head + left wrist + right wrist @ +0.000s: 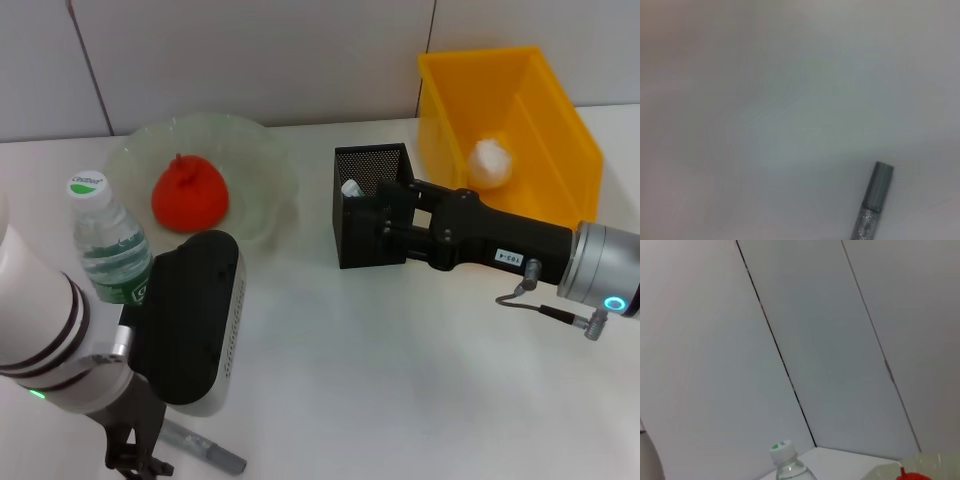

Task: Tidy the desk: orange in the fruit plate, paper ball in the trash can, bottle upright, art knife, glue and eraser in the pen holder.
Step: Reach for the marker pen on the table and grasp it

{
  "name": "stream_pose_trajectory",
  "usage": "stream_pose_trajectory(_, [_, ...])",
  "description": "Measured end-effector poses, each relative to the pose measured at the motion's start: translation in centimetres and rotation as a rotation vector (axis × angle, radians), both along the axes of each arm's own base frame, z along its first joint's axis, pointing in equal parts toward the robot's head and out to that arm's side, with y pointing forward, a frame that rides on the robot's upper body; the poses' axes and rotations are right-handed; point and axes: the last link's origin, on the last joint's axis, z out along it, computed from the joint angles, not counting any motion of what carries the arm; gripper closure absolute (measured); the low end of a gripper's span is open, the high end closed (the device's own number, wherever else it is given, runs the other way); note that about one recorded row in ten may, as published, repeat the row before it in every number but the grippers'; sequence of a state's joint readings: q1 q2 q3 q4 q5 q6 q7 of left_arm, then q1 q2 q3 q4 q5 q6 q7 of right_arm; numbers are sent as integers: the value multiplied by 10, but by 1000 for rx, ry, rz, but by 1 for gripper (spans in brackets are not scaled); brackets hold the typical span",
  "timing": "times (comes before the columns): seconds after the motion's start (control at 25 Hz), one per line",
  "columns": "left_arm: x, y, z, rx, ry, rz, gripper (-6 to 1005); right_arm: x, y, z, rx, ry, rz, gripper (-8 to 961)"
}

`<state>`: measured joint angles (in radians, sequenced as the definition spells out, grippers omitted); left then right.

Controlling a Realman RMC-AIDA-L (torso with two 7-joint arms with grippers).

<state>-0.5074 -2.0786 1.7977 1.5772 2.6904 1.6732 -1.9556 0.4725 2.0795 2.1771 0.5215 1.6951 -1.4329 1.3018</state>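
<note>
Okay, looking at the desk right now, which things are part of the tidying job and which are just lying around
Part of the job: orange in the fruit plate; paper ball in the trash can; bottle standing upright; glue lying on the desk by the left gripper; pen holder at the right gripper.

Just lying about: nothing visible.

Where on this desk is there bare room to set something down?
Bare tabletop lies in front of the pen holder, between the arms. Crowded: bottle, fruit plate with orange; glue by left gripper; right gripper at holder.
</note>
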Motion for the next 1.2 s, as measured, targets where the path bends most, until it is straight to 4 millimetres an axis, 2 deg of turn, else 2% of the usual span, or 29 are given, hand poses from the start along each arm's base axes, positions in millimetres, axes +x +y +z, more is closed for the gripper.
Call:
stream_pose_trajectory(0.92, [-3, 13, -5, -8, -14, -24, 353, -1, 5, -2, -5, 0, -23, 220])
stream_pose_trajectory(1.08, [-8, 12, -7, -15, -3, -6, 412, -1, 5, -3, -11, 3, -28, 220])
stream_pose_trajectory(1.2, [-9, 11, -10, -28, 6, 2, 411, 0, 3, -4, -15, 7, -30, 220])
